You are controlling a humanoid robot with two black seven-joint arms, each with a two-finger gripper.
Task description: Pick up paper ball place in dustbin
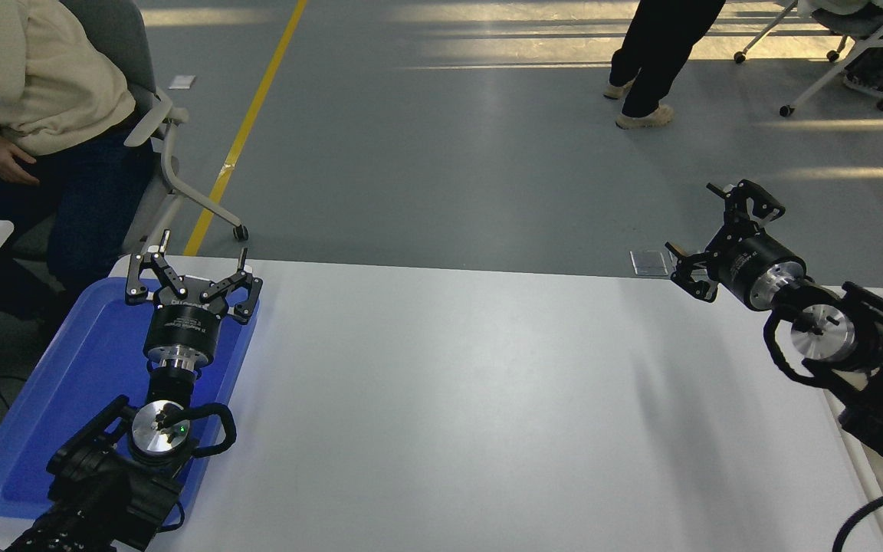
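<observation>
No paper ball is visible anywhere in the head view; its location cannot be determined. The dustbin (863, 468) shows only as a strip of pale rim and beige inner wall at the lower right edge, butted against the right end of the white table (457, 399), and it is largely covered by the right arm.

The right gripper (706, 230) is raised above the table's far right corner, pointing up and to the left, away from the bin. Its fingers (752, 198) are spread wide and nothing is held between them. Its arm casts a soft shadow on the tabletop.

The left gripper (190, 261) rests over the far end of a flat blue tray (50, 399) at the table's left end, fingers likewise spread wide and empty, with its arm running back to the lower left corner.

Beyond the table is grey floor with a yellow line (246, 126). A seated person (35, 115) in a cream top occupies an office chair (165, 146) at upper left. A standing person's legs (652, 61) appear at top centre-right, and another wheeled chair (848, 46) at the upper right.
</observation>
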